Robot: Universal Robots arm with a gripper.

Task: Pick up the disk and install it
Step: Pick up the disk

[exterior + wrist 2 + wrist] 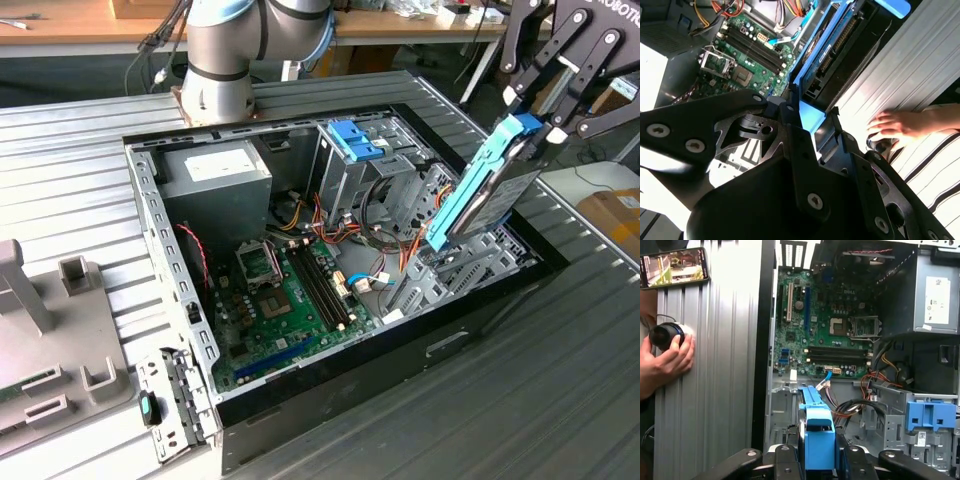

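Over at the upper right of the exterior view, the black gripper (530, 118) is clamped on the top end of the disk (478, 192). The disk stands tilted in its blue carrier, its lower end down at the metal drive bays on the exterior view's right side of the open computer case (150, 200). Inside the case the green motherboard (285, 295) lies mid-frame, and in the first wrist view a person's hand (665, 360) cups a dark round object (664, 335) on the ribbed table (725, 365) beside the case.

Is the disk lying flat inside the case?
No, in the exterior view the gripper holds the disk steeply tilted, its upper end well above the rim of the case.
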